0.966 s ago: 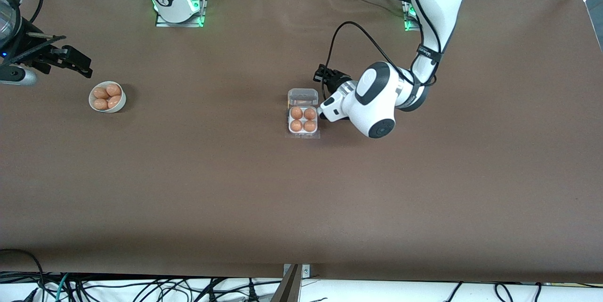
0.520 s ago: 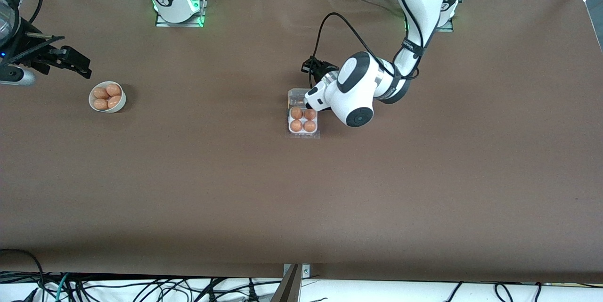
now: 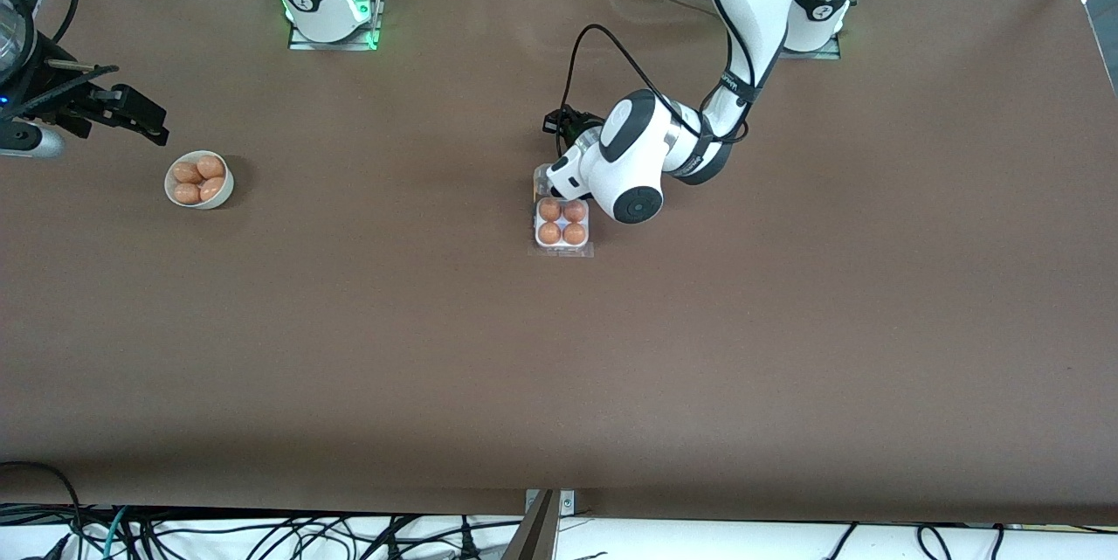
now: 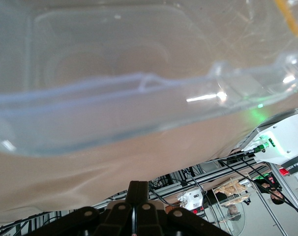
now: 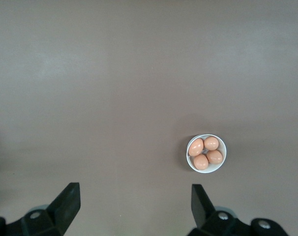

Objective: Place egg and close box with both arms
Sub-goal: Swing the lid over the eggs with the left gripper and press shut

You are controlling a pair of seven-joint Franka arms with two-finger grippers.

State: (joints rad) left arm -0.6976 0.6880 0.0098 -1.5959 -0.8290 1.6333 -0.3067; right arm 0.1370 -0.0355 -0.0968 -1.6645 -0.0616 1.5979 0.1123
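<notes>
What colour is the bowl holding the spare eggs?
White. The bowl shows best in the right wrist view, with four tan-orange eggs inside.

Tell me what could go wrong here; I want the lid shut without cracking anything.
1. The left pincer is close to the clear lid of the box. Pushing at an angle could slide the light box across the table instead of folding the lid.
2. All four cells hold eggs; a lid forced down unevenly could press on them.
3. The right pincer waits open above the table near the bowl, so nothing steadies the box.
</notes>
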